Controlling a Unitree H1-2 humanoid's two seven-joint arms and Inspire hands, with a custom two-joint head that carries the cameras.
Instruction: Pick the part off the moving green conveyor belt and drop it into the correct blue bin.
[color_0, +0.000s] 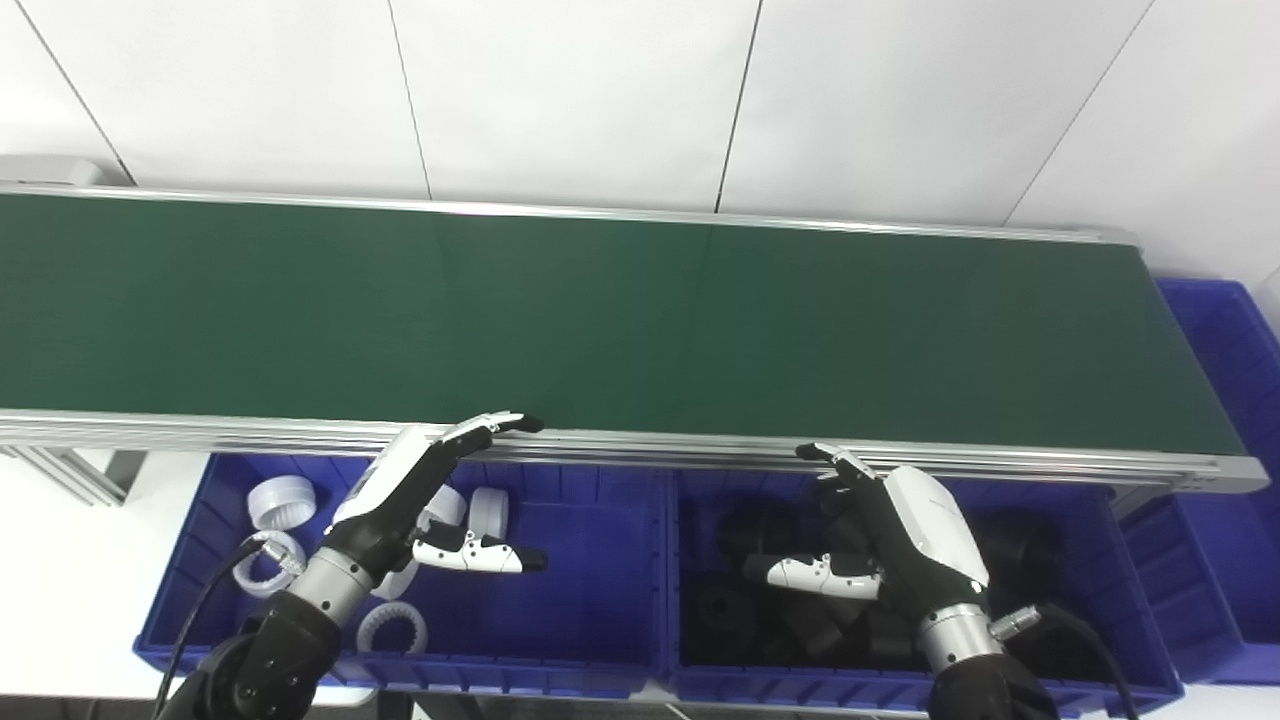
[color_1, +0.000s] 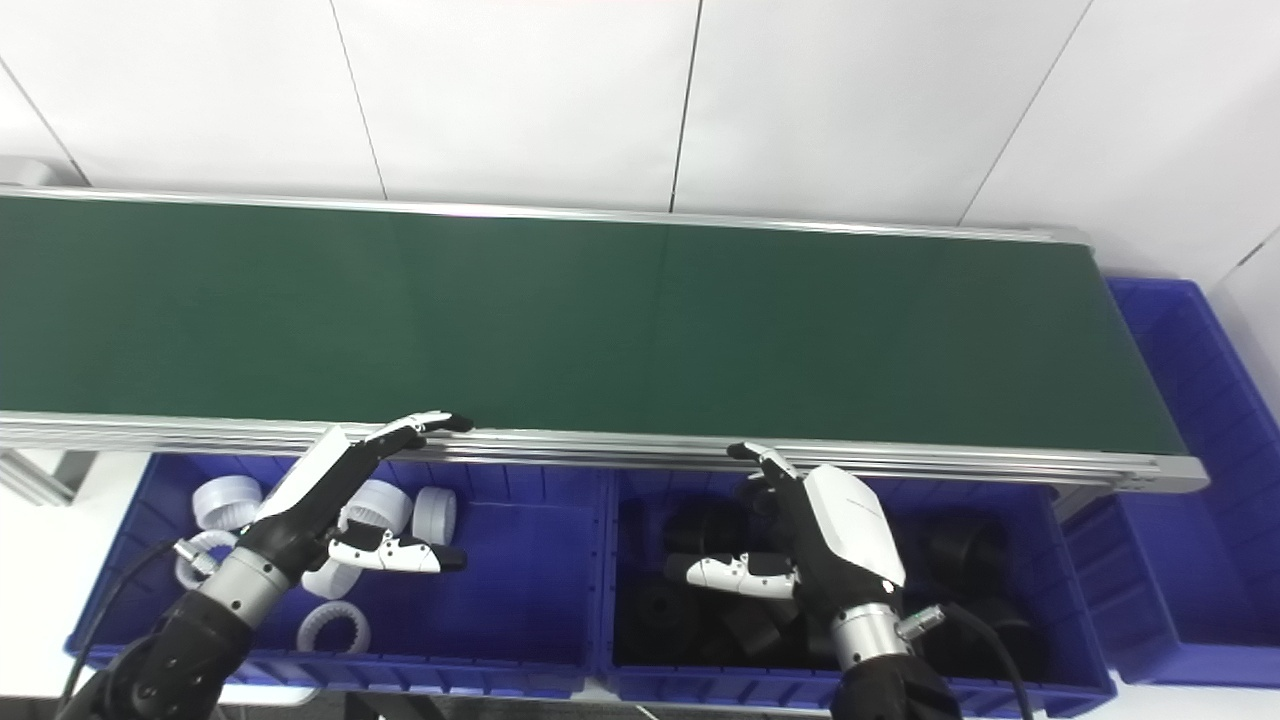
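No part showed anywhere on the long dark-green conveyor belt (color_0: 620, 320), so the thing to be picked was not in view at this moment. The left white-and-black robot hand (color_0: 420, 500) hovered over the left blue plastic bin (color_0: 600, 590), fingers spread and holding nothing, fingertips near the belt's silver aluminium front rail (color_0: 650, 445). The right white-and-black robot hand (color_0: 890, 540) hung likewise over the middle blue plastic bin (color_0: 1130, 640), fingers apart and empty.

The main risk, as I judged it, was timing: a part arriving on a moving belt could slide past before either hand reached over the rail, ending in the blue end bin (color_0: 1230, 370) beyond the belt's right end. A second risk was sorting (the left bin held white ring-shaped toothed parts (color_0: 283, 502), the middle one black cylindrical parts (color_1: 700, 528)); a drop near the shared wall could land wrongly.

The belt looked matte and bare. Behind it stood a plain white panelled wall (color_0: 600, 90); a white tabletop (color_0: 60, 580) lay left of the bins.
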